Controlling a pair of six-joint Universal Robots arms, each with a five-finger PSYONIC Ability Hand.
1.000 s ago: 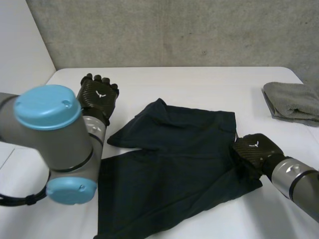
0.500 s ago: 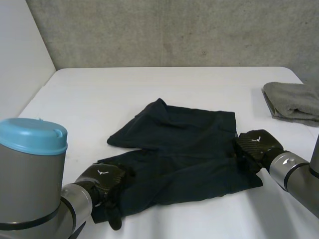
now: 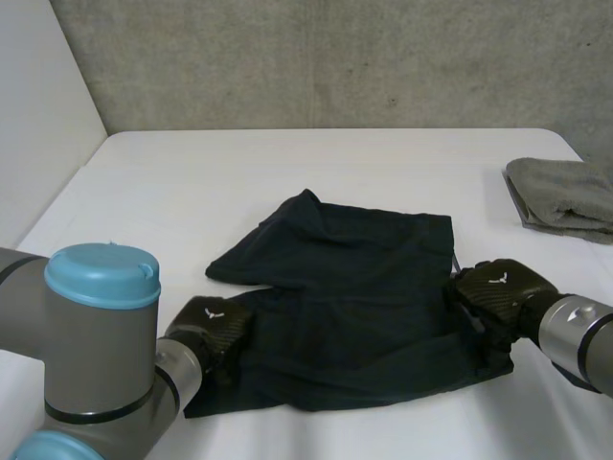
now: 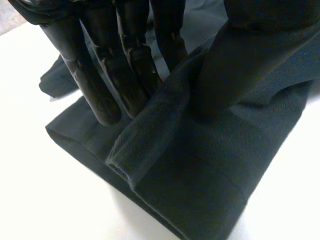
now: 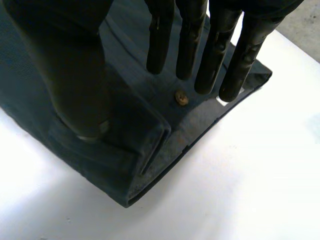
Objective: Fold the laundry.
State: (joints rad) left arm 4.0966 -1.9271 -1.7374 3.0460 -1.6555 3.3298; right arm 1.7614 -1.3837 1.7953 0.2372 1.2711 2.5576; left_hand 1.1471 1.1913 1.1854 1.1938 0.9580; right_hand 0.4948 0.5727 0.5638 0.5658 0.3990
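Rough concrete wall (image 3: 335, 57) closed off the far side of the scene, and below it one white table (image 3: 316, 163) spread from left to right. One dark garment (image 3: 354, 287) lay on the middle of the table, nearer the near edge than the far one. It was doubled over itself, with a loose corner pointing far-left. One grey towel (image 3: 560, 196) lay folded at the far right edge, well apart from the garment.

Two arms reached in from the near side. The left arm (image 3: 86, 355), with its light-blue cap, stood at the near left. The right arm (image 3: 579, 335) came in low at the near right.

The left hand (image 3: 213, 326) sat on the garment's near-left corner. In its wrist view the garment (image 4: 210, 170) rose in a ridge, pinched between the straight fingers (image 4: 100, 75) and the thumb (image 4: 235, 65) planted on top.

The right hand (image 3: 498, 292) was at the garment's right edge. In its wrist view the thumb (image 5: 70, 65) pressed on the upper layer of the garment (image 5: 125, 125). The straight fingers (image 5: 160, 35) came down on the layer beyond, narrowly holding a folded edge between them.

One small brass-coloured button (image 5: 181, 98) showed just beside those fingertips. Each hand carried one small white emblem on its back, two in all, one on the left (image 3: 211, 313) and one on the right (image 3: 496, 279).
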